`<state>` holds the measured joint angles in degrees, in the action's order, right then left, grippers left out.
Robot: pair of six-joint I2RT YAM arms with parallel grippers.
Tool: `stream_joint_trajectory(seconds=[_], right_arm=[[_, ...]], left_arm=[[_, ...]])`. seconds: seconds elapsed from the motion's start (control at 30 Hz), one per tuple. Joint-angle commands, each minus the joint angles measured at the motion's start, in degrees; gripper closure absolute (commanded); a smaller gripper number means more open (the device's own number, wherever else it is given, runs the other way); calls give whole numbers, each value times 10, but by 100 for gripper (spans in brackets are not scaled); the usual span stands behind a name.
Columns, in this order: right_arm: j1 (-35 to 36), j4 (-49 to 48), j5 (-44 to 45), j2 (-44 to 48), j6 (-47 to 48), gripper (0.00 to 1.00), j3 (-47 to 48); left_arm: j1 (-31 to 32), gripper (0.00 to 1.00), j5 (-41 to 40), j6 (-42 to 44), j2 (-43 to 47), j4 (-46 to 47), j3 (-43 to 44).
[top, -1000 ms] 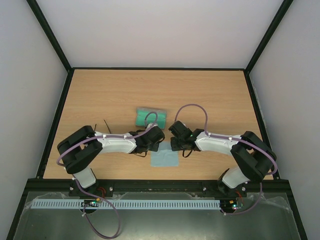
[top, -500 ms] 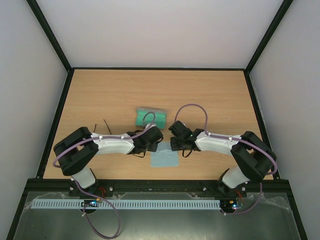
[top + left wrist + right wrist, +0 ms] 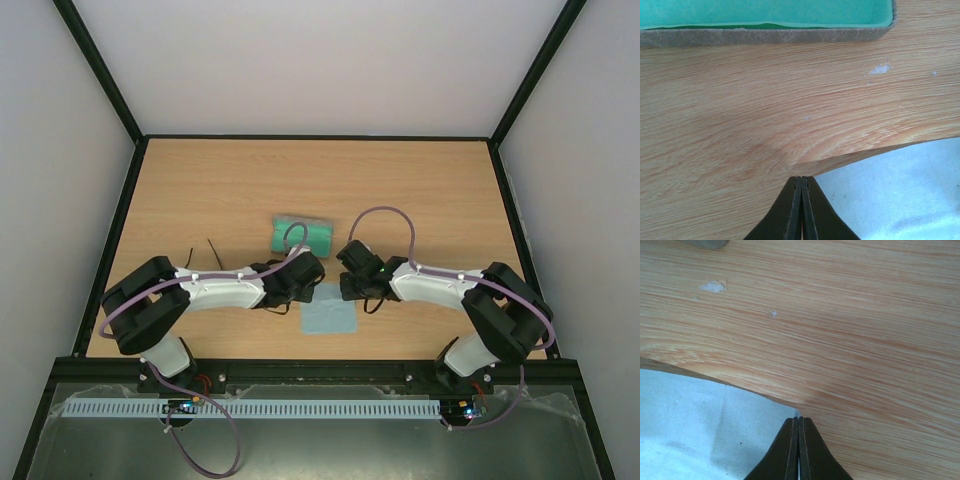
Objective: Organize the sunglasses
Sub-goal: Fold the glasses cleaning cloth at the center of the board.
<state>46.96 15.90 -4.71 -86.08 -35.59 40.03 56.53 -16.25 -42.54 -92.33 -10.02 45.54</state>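
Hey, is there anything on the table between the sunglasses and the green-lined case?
Nothing visible. In the top view, only the thin black arms of the sunglasses show, poking out past the left arm, which covers the rest. From them to the case there is only bare tabletop.

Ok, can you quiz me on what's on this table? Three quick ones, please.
1. True or false: the grey case shows its green lining.
2. The blue-grey cloth lies: A inside the case; B on the table, outside the case; C draped over an arm.
3. Are the left gripper and right gripper open or shut?
Key: 1 true; 2 B; 3 both shut.
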Motion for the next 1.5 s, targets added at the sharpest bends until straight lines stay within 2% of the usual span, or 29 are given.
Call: stream_joint_trajectory(seconds=[0.0, 0.2, 0.73, 1.47], right_arm=[[0, 10, 17, 8, -6, 99, 22], [-3, 13, 25, -6, -2, 99, 39], [-17, -8, 1, -23, 14, 99, 53], [-17, -39, -55, 67, 13, 99, -14]], left_arm=[[-7, 98, -15, -5, 18, -11, -9], [-35, 98, 13, 8, 19, 15, -18], [-56, 98, 18, 36, 19, 16, 9], [-53, 98, 48, 12, 88, 40, -62]])
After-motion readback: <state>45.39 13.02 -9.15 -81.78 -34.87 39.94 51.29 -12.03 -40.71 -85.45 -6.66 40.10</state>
